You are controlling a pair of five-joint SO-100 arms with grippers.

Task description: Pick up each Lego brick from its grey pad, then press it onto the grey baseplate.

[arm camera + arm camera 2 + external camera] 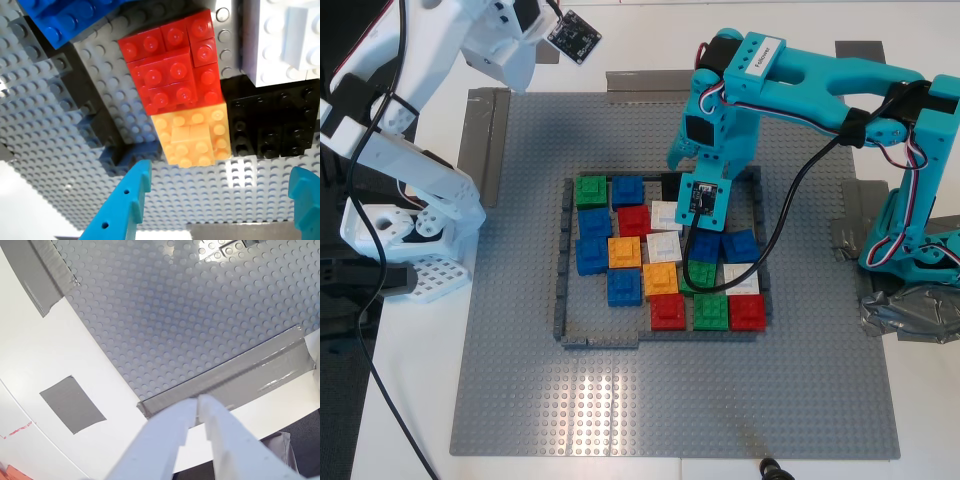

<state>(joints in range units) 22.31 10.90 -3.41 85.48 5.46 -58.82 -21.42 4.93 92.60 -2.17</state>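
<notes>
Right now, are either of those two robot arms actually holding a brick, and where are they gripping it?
No. My first gripper is open above the bricks with nothing between its fingers; my second gripper is shut on nothing, off the grey baseplate.

My second gripper (196, 407) has its white jaws closed together with nothing between them, above a corner of the grey baseplate (175, 315). Grey tape strips (235, 372) run along the baseplate's edges. A separate grey tape patch (72, 404) lies on the white tabletop (60, 355).

Bricks (624, 251): six blue, four red, three white, three orange, perhaps three green
</notes>
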